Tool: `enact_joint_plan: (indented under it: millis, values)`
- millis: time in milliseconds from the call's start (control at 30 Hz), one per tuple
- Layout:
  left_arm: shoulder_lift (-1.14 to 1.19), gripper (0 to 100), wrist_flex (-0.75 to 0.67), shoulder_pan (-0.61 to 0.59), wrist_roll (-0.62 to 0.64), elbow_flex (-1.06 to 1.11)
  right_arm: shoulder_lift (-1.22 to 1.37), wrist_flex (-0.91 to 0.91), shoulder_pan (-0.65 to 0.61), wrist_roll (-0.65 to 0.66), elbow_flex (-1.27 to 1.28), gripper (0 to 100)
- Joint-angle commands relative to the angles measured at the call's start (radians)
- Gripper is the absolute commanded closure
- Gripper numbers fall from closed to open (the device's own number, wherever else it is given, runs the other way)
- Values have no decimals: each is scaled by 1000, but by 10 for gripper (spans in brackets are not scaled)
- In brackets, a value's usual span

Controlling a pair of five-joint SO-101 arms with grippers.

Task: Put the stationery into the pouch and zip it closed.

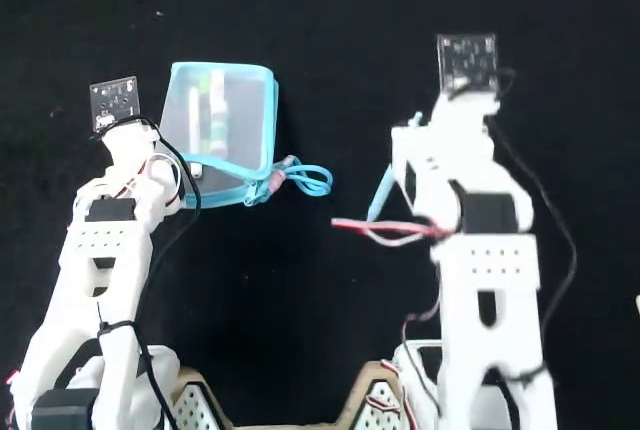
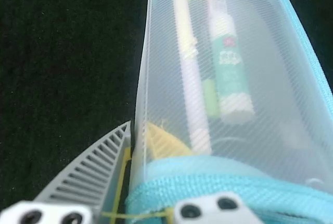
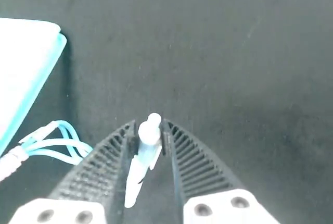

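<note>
The translucent pouch with teal trim lies at the back left, its teal cord trailing to the right. Through its mesh wall I see a white pen and a green-and-white marker inside. My left gripper is shut on the pouch's near edge by the zipper, with one finger outside and the other behind the mesh. My right gripper is shut on a pale blue pen, held above the mat to the right of the pouch and cord. The high view shows that pen slanting beside the right arm.
A black mat covers the table. Red and white cables hang from the right arm, near the mat's middle. Both arm bases stand at the front edge. Open mat lies between the arms and behind the right arm.
</note>
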Motion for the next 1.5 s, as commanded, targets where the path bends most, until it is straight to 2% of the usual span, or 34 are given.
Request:
enact_joint_plan:
  millis: [0, 100, 267, 500, 733, 867, 1067, 1467]
  values:
    - [12, 970, 46, -28, -12, 25, -188, -46, -15, -9, 67, 988]
    - [17, 970, 192, -25, -11, -79, -286, -52, -23, -9, 96, 988]
    - [23, 970, 443, -16, -20, -271, -447, -55, -114, -9, 139, 988]
    - [23, 970, 652, 25, -80, -424, -670, -57, -258, -2, 214, 987]
    - [23, 970, 896, 91, -83, -656, -823, -133, -270, 0, 246, 987]
    - [23, 970, 913, 90, -118, -737, -895, -135, -269, 0, 246, 987]
    - [23, 970, 910, 94, -137, -730, -941, -143, -281, 0, 242, 987]
    - [23, 970, 913, 96, -130, -723, -937, -169, -588, 31, 240, 987]
